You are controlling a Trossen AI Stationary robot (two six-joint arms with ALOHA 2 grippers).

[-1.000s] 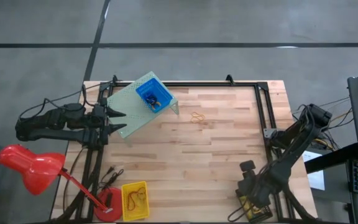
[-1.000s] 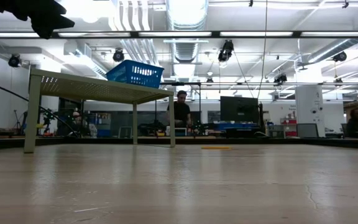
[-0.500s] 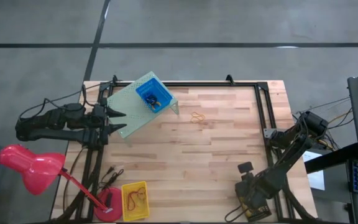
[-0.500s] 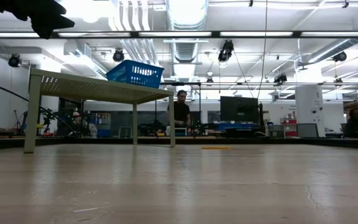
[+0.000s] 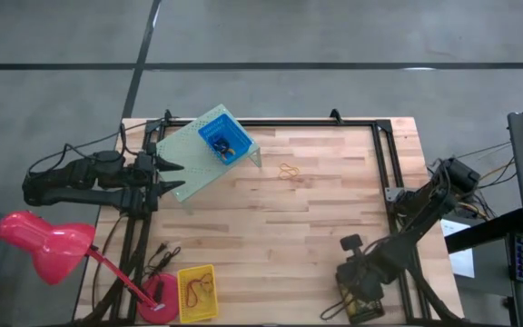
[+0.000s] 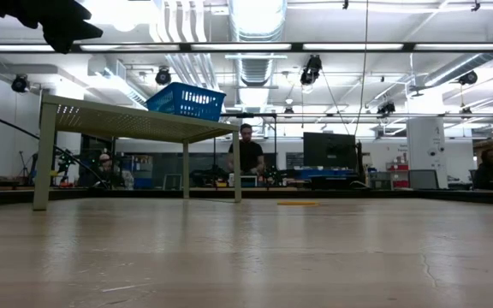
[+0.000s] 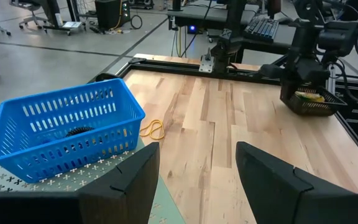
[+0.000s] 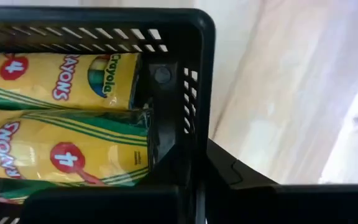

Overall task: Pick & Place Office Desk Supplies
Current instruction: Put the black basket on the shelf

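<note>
My right gripper point(image 5: 356, 289) points down into a black bin point(image 5: 360, 307) at the table's near right corner and is shut on it. Inside the bin lie yellow crayon boxes point(image 8: 61, 118). My left gripper point(image 7: 197, 180) waits open at the far left, above the pale green riser point(image 5: 189, 159), pointing toward the table's right. A blue bin point(image 5: 224, 141) stands on the riser. Tan rubber bands point(image 5: 288, 172) lie flat on the wood past the riser. My right gripper comes from above, pointing down, at the black bin's perforated wall point(image 8: 169, 134) close to a corner. One finger point(image 8: 241, 171) shows outside that wall; the gripper hides the other. The bin rests on the table.
A yellow bin point(image 5: 197, 292) with rubber bands and a red desk lamp point(image 5: 44, 241) sit at the near left. A black frame rail point(image 5: 390, 154) runs along the table's right and far sides. A person point(image 6: 246, 154) stands in the room behind.
My right arm has swung a little toward the table's left along the near edge and sunk slightly over the black bin. The left arm has kept still.
</note>
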